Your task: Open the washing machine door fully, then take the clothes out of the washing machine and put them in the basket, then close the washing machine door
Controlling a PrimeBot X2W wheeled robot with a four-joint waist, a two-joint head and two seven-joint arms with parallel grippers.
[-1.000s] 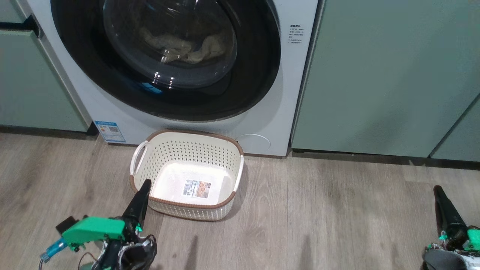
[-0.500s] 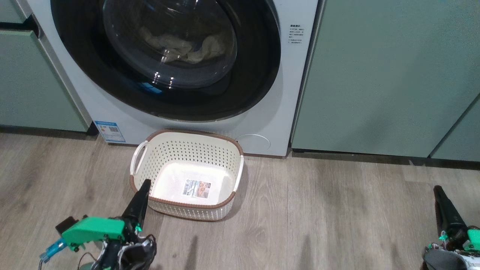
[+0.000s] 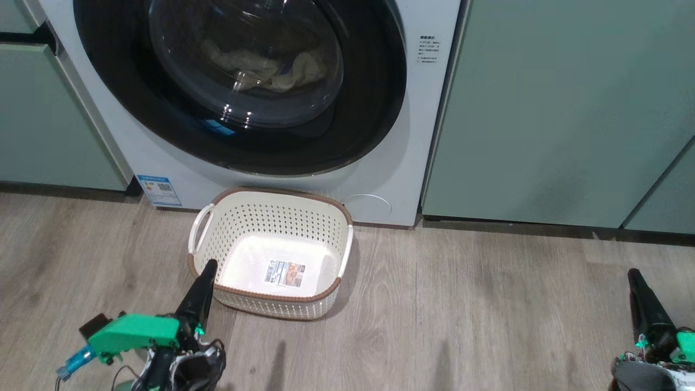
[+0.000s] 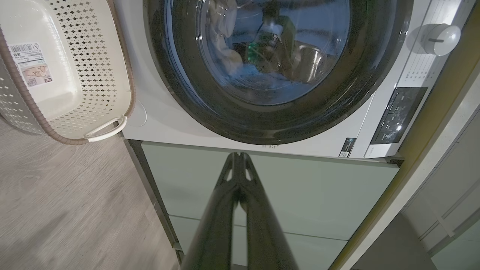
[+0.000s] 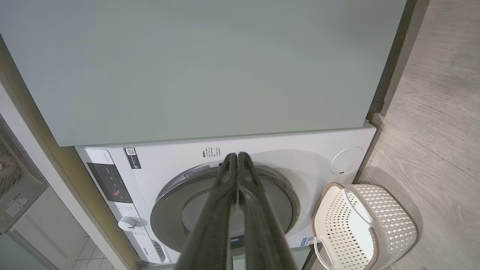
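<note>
Head view, nearest first: the left tool (image 3: 208,267) sits at the lower left, its two dark fingers pressed together with nothing between them. Its tip points up and slightly right, toward the near left corner of the basket (image 3: 271,222); whether it touches the rim cannot be told. The right tool (image 3: 633,276) is at the lower right over the wooden floor (image 3: 461,309), also closed and empty, tip pointing up and well apart from the basket.

The basket stands on the floor just in front of the machine (image 3: 380,163), open side up. Its long axis runs left to right along the machine's front, turned a little off square. It is a cream rounded rectangle with perforated walls and a brown rim. White handles (image 3: 200,228) sit on its two short ends, and a printed label (image 3: 285,273) lies on its bottom.

The machine is white and stands between sage-green cabinets (image 3: 543,108), with a blue sticker (image 3: 157,190) at its lower left corner. Its door (image 3: 374,81) is shut flush against the front, facing the robot: a wide glossy black ring around bulging clear glass. Behind the glass the clothes (image 3: 255,68) lie in the drum as a pale crumpled heap, stretched left to right.
</note>
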